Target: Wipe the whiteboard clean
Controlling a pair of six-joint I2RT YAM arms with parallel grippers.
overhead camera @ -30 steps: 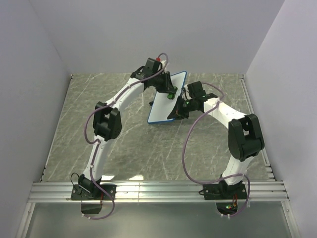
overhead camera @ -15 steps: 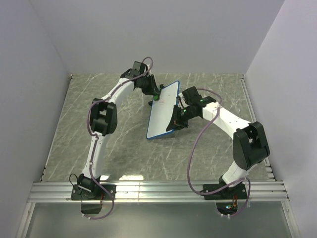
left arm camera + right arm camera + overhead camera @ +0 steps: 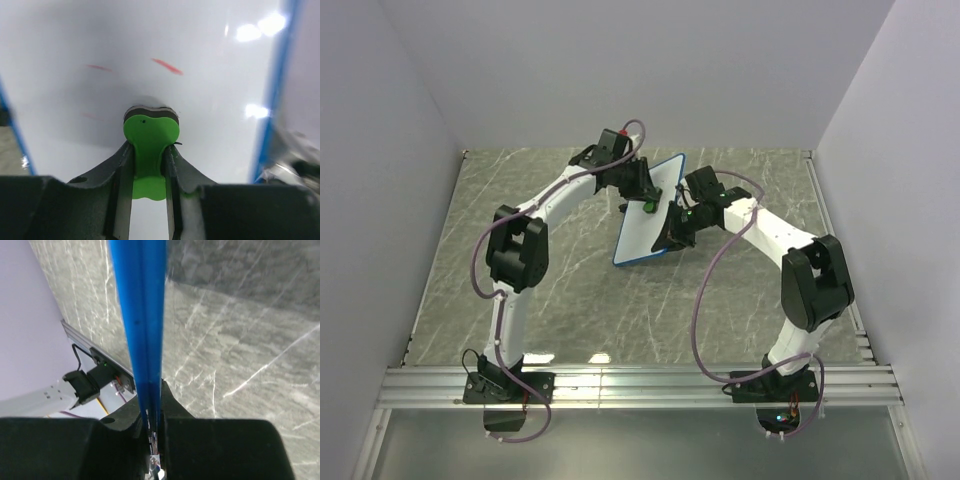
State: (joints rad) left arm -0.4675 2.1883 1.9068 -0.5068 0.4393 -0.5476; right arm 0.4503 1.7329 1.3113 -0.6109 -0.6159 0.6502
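Whiteboard (image 3: 638,235) tilted, edge pinched by right gripper (image 3: 152,412)

Each arm (image 3: 560,190) has white links, black joints, a looping purplish cable (image 3: 694,312) (the left gripper (image 3: 148,147) is black too).

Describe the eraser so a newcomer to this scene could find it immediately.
Toward the far middle of the grey marbled table, a blue-rimmed whiteboard stands tilted between the two arms. Against its white face the left gripper clamps a small eraser block. It is the only bright green thing there, tipped with a dark pad.
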